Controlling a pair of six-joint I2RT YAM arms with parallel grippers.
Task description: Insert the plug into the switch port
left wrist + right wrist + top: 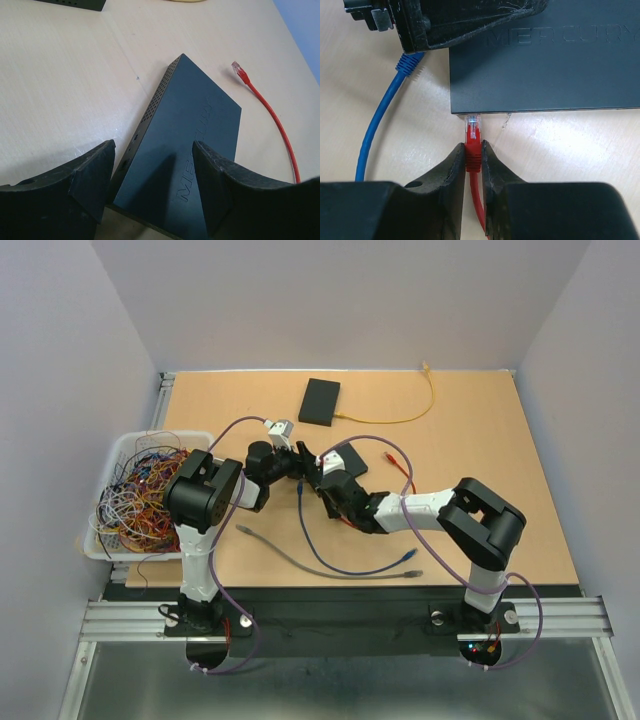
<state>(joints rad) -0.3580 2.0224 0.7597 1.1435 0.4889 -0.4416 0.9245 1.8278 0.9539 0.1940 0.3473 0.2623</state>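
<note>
1. Right claw pinched on the red cable's boot; clear plug tip at the front edge of the flat black metal switch, centre frame.
2. Left claw wide, fingers straddling the switch on the desk.
3. Blue cable lies left.

A white bin of tangled wires sits at the table's left edge. A second black box lies far centre — a yellow cable beside it. Near side: blue cable, grey cable.
</note>
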